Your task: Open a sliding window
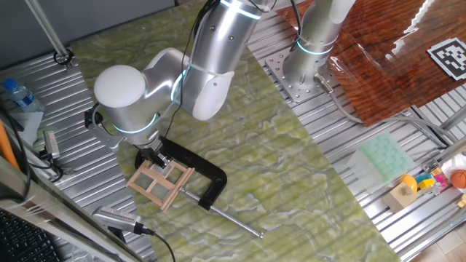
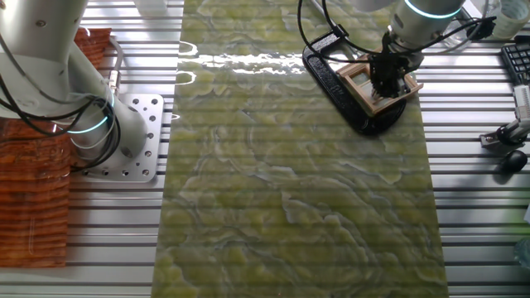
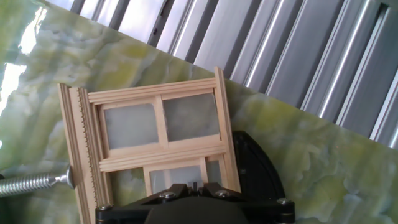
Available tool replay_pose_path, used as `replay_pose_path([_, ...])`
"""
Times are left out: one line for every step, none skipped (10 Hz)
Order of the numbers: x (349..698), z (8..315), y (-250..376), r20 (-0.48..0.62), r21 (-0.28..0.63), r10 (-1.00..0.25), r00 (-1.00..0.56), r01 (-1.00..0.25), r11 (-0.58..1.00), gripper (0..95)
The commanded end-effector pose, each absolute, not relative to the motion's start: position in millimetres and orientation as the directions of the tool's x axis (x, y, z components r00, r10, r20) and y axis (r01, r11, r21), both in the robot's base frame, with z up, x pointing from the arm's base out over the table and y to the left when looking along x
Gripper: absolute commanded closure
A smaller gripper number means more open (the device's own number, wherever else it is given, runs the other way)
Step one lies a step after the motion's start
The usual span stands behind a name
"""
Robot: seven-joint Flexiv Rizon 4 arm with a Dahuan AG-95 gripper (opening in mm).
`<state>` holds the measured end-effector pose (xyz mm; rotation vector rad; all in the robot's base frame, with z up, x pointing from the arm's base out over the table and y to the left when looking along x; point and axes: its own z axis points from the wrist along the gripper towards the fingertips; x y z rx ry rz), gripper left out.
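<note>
The sliding window (image 1: 160,182) is a small tan wooden frame with four greyish panes, held in a black C-clamp (image 1: 211,175) on the green marbled mat (image 1: 291,167). My gripper (image 1: 155,158) stands right over the window's far edge, fingers pointing down at it. In the hand view the window (image 3: 161,124) fills the middle, and my gripper (image 3: 194,185) sits at its lower sash with the fingers close together and nothing visibly between them. The other fixed view shows the window (image 2: 363,81) partly hidden behind my gripper (image 2: 387,87).
The clamp's steel screw rod (image 1: 233,218) juts out over the mat toward the front. A water bottle (image 1: 18,94) and hand tools (image 1: 116,217) lie at the left. A green tray (image 1: 382,156) and toys (image 1: 408,191) sit at the right. The arm's base plate (image 1: 291,73) is behind.
</note>
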<state>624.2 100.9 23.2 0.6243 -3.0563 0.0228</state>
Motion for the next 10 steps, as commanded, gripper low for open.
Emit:
replay_pose_path([624.7,23.8,99.2,0.025,-0.013,-0.391,-0.920,-0.391,0.920,95.0])
replay_pose_path([625.2,24.2,97.5,0.023,-0.014,-0.389,-0.921,-0.390,0.921,95.0])
replay_pose_path([626.3,24.9,94.8,0.022,-0.015,-0.389,-0.921,-0.389,0.921,95.0])
replay_pose_path([627.4,25.6,91.3,0.020,-0.015,-0.391,-0.920,-0.391,0.920,95.0])
replay_pose_path([628.5,25.8,87.8,0.020,-0.015,-0.394,-0.919,-0.394,0.919,95.0])
replay_pose_path([630.3,25.5,83.4,0.020,-0.014,-0.400,-0.916,-0.400,0.916,95.0])
replay_pose_path([631.4,25.3,81.0,0.019,-0.013,-0.402,-0.916,-0.402,0.916,95.0])
replay_pose_path([631.6,26.1,80.5,0.014,0.001,-0.400,-0.916,-0.400,0.917,95.0])
replay_pose_path([631.4,27.6,81.1,0.014,0.004,-0.399,-0.917,-0.399,0.917,95.0])
replay_pose_path([630.2,32.4,82.7,0.015,0.008,-0.399,-0.917,-0.399,0.917,95.0])
